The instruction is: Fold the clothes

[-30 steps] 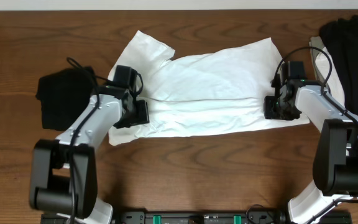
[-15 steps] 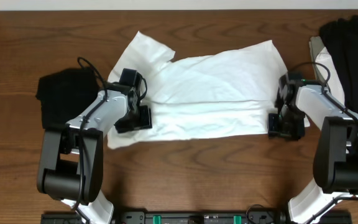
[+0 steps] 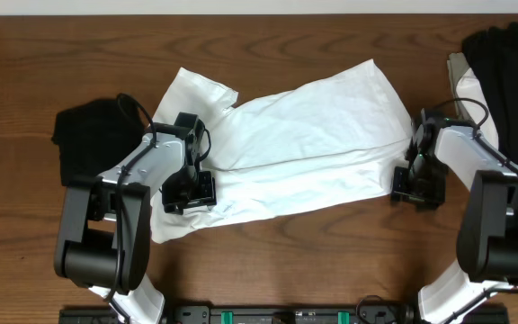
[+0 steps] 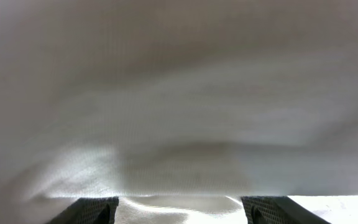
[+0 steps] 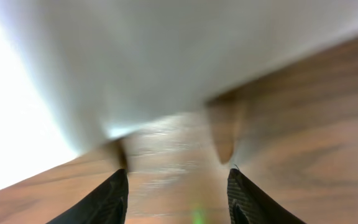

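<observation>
The white T-shirt was spread across the middle of the wooden table, creased lengthwise. The left gripper was parted over fabric at its sleeve end; the right gripper was opened beside the hem, nothing grasped.

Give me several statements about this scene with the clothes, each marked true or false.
1. A white fabric T-shirt lies spread on the brown wooden table. True.
2. A crumpled black fabric bundle lies to the left of the T-shirt. True.
3. The right gripper is shut on the T-shirt. False: its fingers stand apart over bare wood.
4. The pile of black garments at the far right lies on the T-shirt. False: it lies apart from it.
</observation>
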{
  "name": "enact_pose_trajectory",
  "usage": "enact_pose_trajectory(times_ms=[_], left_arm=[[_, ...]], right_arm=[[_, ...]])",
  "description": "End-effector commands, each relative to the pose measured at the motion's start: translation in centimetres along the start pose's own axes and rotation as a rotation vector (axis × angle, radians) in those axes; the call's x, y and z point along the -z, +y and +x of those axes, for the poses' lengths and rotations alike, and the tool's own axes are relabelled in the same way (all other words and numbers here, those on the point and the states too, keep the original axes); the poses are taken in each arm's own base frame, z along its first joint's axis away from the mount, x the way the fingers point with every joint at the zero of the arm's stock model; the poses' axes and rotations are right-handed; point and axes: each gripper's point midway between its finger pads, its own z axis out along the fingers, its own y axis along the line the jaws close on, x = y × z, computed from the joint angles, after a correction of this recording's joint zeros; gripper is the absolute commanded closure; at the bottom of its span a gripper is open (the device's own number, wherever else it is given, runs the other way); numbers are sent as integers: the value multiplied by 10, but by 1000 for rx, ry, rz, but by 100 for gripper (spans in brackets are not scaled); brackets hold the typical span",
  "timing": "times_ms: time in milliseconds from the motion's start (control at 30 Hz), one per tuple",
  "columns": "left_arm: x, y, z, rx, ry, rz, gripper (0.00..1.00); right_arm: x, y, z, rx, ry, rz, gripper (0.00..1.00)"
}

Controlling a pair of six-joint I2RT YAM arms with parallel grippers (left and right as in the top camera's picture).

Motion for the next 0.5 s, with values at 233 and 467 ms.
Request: enact_pose_trajectory(times_ms=[233, 467], left_arm=[[-25, 5, -1, 4, 19, -20, 34], [-25, 5, -2, 4, 18, -20, 34]], right_arm=[[84, 26, -73, 109, -486, -116, 48], [56, 26, -104, 98, -497, -90, 49]])
